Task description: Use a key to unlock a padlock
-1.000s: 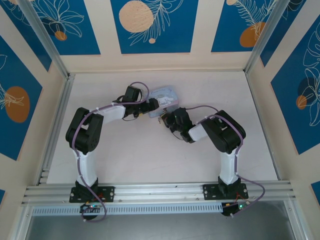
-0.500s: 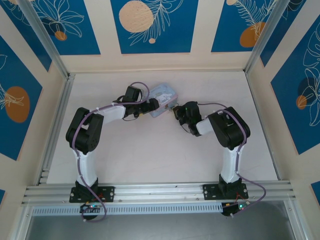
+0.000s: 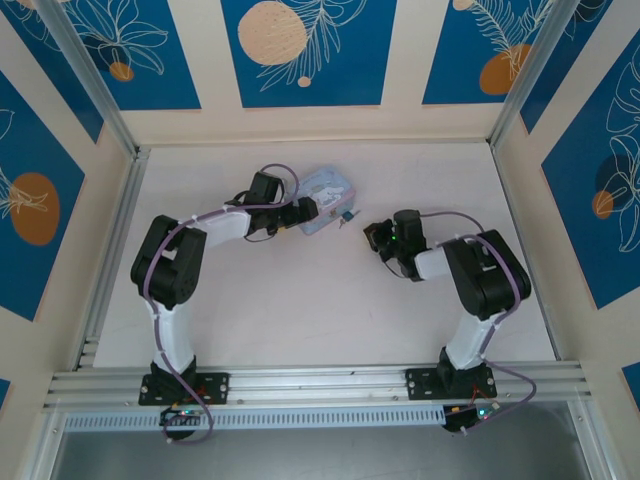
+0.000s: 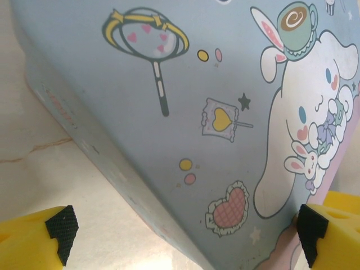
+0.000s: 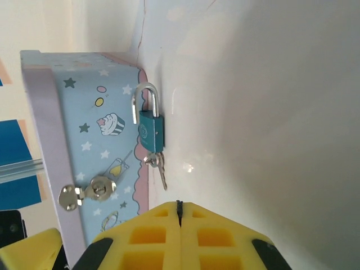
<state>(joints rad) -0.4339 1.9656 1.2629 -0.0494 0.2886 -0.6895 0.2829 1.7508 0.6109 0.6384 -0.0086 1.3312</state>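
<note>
1. The left gripper (image 3: 305,213) sat at the near-left corner of the pale blue cartoon tin (image 3: 327,192), jaws spread wide.
2. In the left wrist view its black pads (image 4: 60,230) flanked the tin's corner. The left pad stood clear of the wall and the right one was at the tin's edge. I couldn't tell if it touched.
3. The right gripper (image 5: 179,212) had its yellow jaws pressed together with nothing between them. It was near the padlock (image 5: 151,131) but apart from it and pointed toward it.
4. The padlock had a teal body and a silver shackle, and lay on the table (image 3: 300,300) just beside the tin's right side.
5. The key (image 5: 161,170) stuck out of the body's end opposite the shackle.
6. I couldn't tell whether the shackle was latched.
7. The tin's metal clasp (image 5: 84,192) was on the same face, past the padlock's key end.
</note>
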